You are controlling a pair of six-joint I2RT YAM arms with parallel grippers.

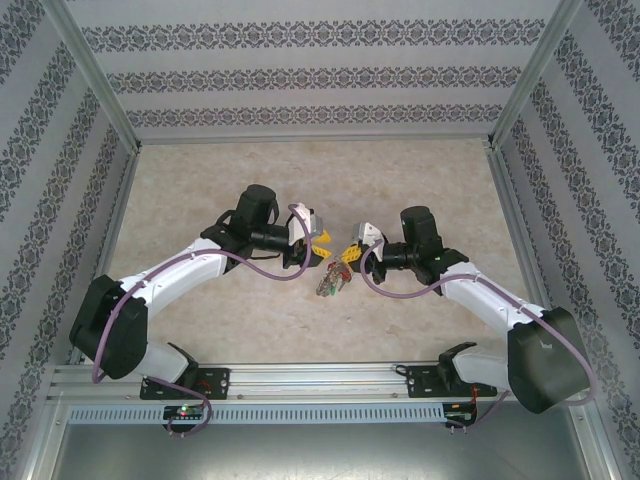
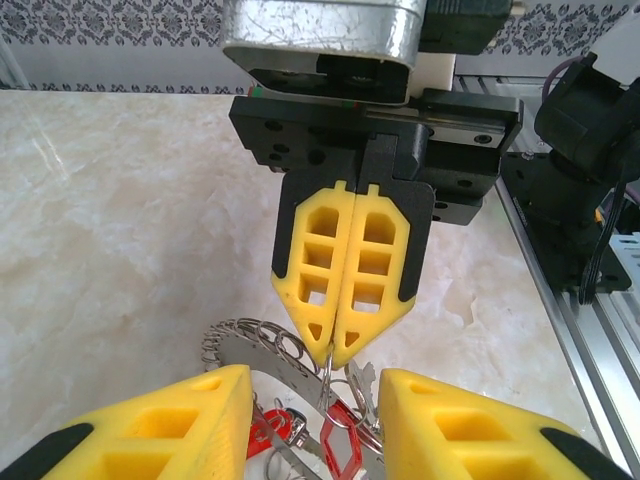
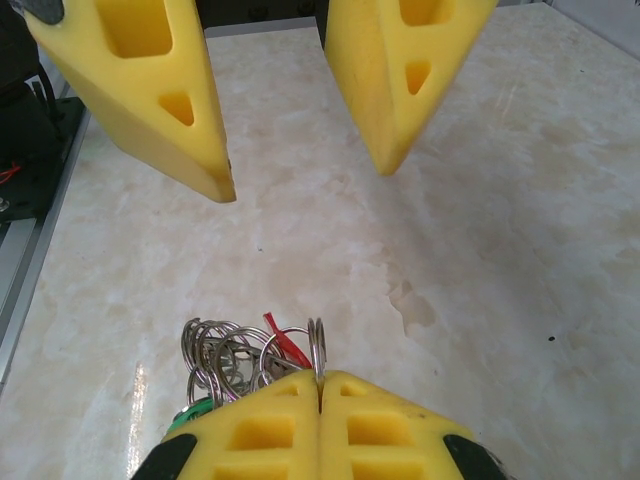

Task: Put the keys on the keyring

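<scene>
The keyring (image 1: 330, 281) is hanging in a bunch from the right claw (image 1: 351, 254), its long axis slanting from that claw's tips toward the arm bases. Red keys (image 2: 340, 446) are dangling among its silvery links. The right claw is pressing together on a link at the keyring's rim. The left claw (image 3: 305, 181) is facing the keyring with its fingers apart, gripping nothing. Below the keyring a beige marbled bench (image 1: 200, 330) is lying between walls (image 1: 300, 75) papered in patterned stripes.
</scene>
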